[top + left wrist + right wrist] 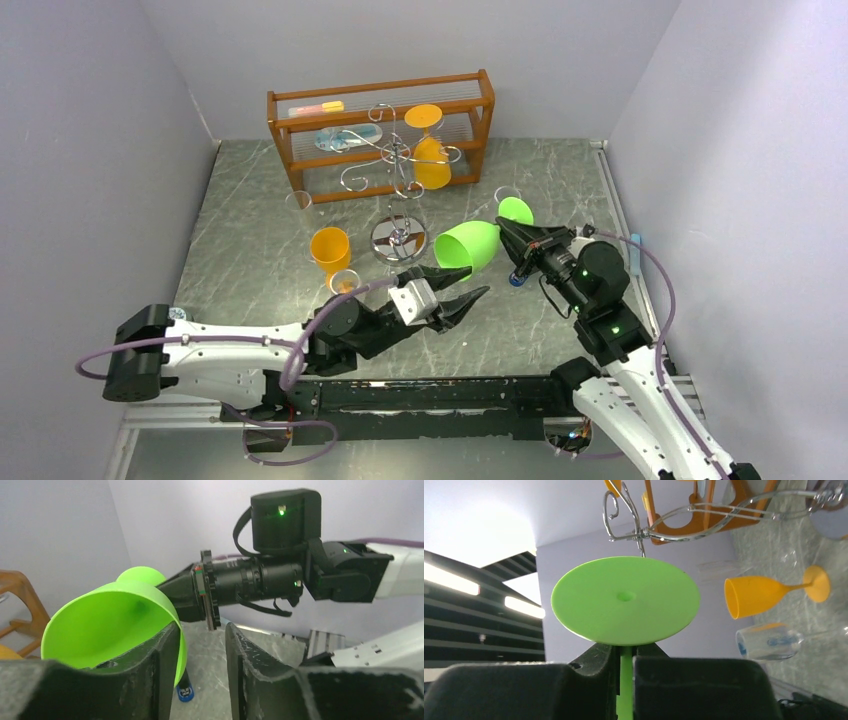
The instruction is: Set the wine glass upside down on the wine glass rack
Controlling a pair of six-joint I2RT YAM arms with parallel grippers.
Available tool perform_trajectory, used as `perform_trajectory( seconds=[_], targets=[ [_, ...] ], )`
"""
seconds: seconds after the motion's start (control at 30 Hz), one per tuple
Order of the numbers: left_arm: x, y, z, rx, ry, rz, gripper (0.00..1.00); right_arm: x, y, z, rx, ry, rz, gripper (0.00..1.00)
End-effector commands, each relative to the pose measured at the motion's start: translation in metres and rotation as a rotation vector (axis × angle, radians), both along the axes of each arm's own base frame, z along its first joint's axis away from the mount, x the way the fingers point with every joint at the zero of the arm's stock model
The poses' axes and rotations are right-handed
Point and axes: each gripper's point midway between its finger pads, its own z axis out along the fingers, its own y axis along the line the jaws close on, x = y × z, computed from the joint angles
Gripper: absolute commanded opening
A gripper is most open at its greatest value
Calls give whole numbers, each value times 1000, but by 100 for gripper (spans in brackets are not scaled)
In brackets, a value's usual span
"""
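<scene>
Target wine glass rack: well ahead of my right gripper, beyond glass foot.
Green wine glass: lifted, lying sideways between my two grippers, bowl toward left one.
Left gripper: jaws parted, bowl rim in gap against one finger.
Right fingers pinch stem just behind foot.
Judgement: draw left straight back off rim before right swings; pinch firm, thin stem could twist.
</scene>
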Motion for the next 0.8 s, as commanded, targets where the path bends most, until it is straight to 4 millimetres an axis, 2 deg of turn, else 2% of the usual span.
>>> perform_trajectory(
  seconds=[0.0,0.13,0.23,0.33,0.5,0.63,0.77],
  targets=[
    [-26,2,7,12,156,-158,52,7,-22,14,-172,-119,-131,0],
    [-33,21,-5,32,337,-195,75,13,-35,15,-346,-218,-201,0],
    [-42,35,-13,72,418,-229,85,17,-40,14,-501,-312,-227,0],
    [-50,48,-12,111,462,-255,90,18,-43,13,-633,-428,-246,0],
    [-42,66,1,110,521,-193,96,11,-34,17,-866,-718,-214,0],
    [-24,69,4,108,603,-78,96,-5,-23,18,-1025,-963,-155,0],
    [-17,60,8,85,686,-31,96,-24,-13,25,-1127,-1184,-122,0]
  ],
)
